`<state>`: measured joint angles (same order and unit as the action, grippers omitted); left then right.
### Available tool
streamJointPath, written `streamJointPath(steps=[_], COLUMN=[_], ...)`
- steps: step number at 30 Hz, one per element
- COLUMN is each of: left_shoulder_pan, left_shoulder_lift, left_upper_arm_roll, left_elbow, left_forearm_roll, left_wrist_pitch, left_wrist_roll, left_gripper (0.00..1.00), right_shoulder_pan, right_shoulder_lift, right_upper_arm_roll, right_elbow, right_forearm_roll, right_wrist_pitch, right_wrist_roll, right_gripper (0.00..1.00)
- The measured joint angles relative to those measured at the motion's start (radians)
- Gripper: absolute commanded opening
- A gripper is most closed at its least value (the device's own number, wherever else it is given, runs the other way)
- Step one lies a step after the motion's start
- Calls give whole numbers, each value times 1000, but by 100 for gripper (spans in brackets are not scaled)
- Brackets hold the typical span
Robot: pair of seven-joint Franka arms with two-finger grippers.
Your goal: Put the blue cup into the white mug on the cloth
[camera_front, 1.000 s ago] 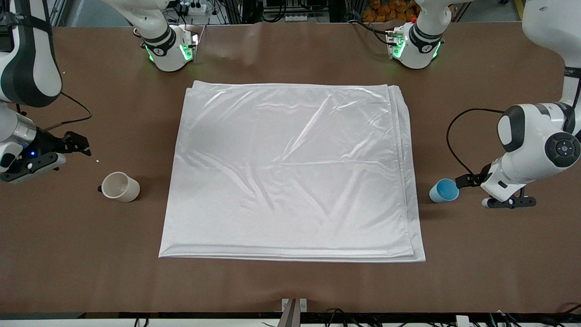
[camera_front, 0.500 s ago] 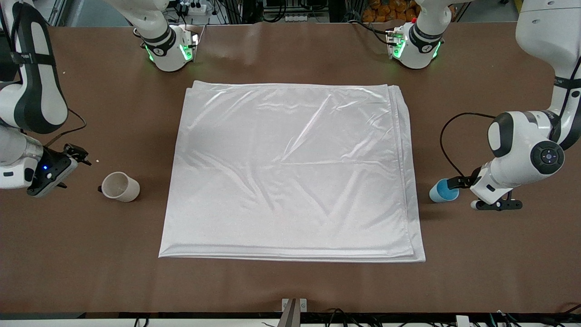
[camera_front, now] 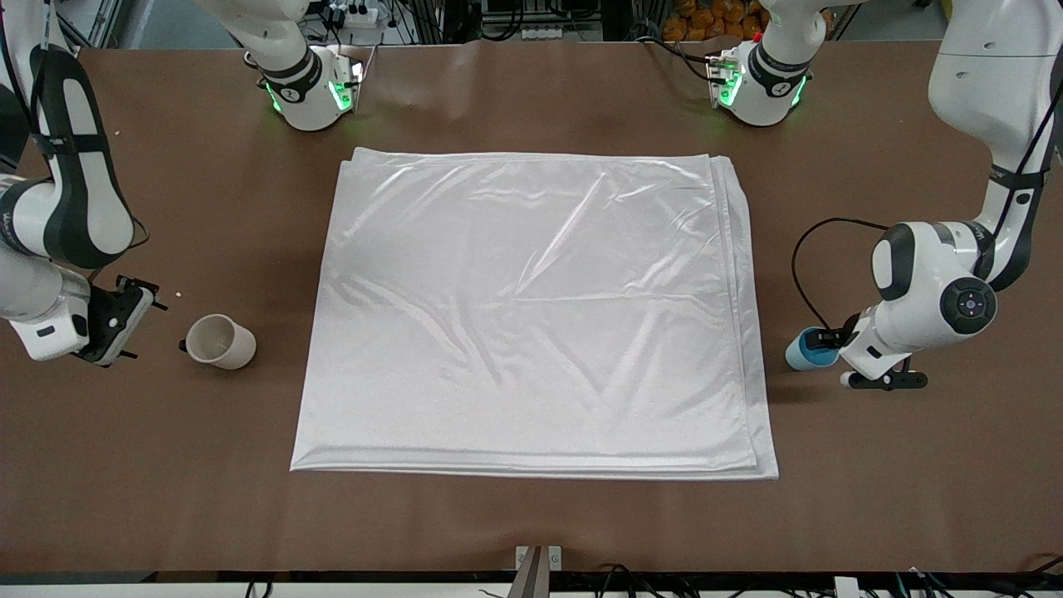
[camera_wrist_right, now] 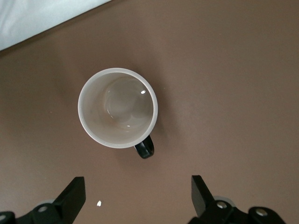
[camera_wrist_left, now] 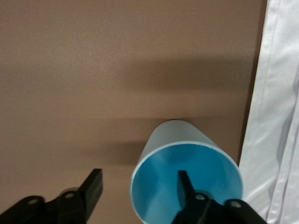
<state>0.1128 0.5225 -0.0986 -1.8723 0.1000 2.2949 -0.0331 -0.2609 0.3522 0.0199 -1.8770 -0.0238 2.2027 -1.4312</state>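
The blue cup (camera_front: 805,355) stands upright on the bare table beside the cloth (camera_front: 531,316), at the left arm's end. My left gripper (camera_front: 824,347) is low at the cup's rim. In the left wrist view the left gripper (camera_wrist_left: 139,176) is open and straddles the wall of the blue cup (camera_wrist_left: 161,186): one finger is inside the cup, the other stands outside with a gap to the wall. The white mug (camera_front: 220,341) stands upright on the table at the right arm's end. My right gripper (camera_front: 133,309) hovers open beside it. In the right wrist view the mug (camera_wrist_right: 117,108) lies ahead of the open right gripper (camera_wrist_right: 137,183).
The cloth's edge shows beside the cup (camera_wrist_left: 275,116) and near the mug (camera_wrist_right: 37,18). A small white crumb (camera_front: 178,294) lies on the table by the mug. Both arm bases stand along the table's edge farthest from the front camera.
The left gripper has slid toward the blue cup, one finger going inside it, and its jaws have started narrowing. The right arm has swung down closer to the table beside the mug.
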Motion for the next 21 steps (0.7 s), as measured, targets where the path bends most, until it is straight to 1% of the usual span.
streamJointPath(steps=[4,10,16,18,21], left_shoulder_pan=[-3,-15,-18,-15,-17], left_shoulder_lift=[2,2,-2,-13,-46], left_upper_arm_roll=[0,-1,-8,-25,-55], left_elbow=[1,5,24,40,83], left_forearm_roll=[0,0,-1,-6,-10], left_wrist_pitch=[0,0,-7,-41,-143], left_wrist_roll=[0,-1,-1,-6,-34], left_gripper=[0,0,0,0,0], right_shoulder_pan=[1,2,4,3,3], right_shoulder_lift=[26,55,82,94,112], right_upper_arm_roll=[2,5,7,8,8], right_elbow=[1,8,11,11,11], right_forearm_roll=[-7,-58,-71,-73,-75], right_wrist_pitch=[22,36,64,71,88], right_wrist_roll=[-64,-130,-213,-230,-251], right_gripper=[100,100,100,100,100])
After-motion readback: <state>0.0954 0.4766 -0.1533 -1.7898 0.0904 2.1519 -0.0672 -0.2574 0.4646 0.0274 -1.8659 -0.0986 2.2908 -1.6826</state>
